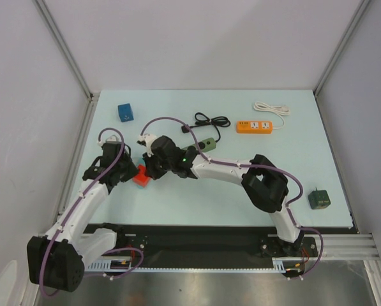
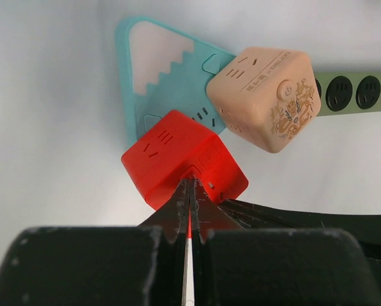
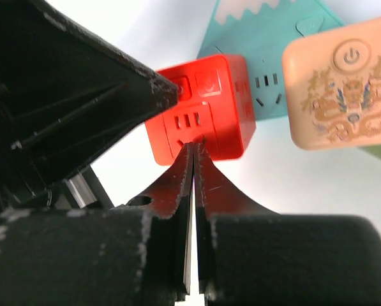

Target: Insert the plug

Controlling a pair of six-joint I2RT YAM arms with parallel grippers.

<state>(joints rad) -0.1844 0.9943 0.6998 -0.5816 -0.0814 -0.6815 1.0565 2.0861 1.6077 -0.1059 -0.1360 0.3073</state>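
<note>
The top external camera looks steeply down from above and behind the arms, taking in the whole pale table point(image 1: 209, 204), with its near edge at the bottom of the frame. The left wrist camera sits low and close, sighting along the pressed-together fingers point(image 2: 174, 213) of the left gripper point(image 2: 190, 185) onto the red cube socket point(image 2: 184, 159), with a teal triangular socket point(image 2: 158, 70) behind. The right wrist camera, closer yet, looks past the right gripper point(image 3: 191, 146) at another face of that cube. All three views share the red cube; both wrist views share the teal socket.
</note>
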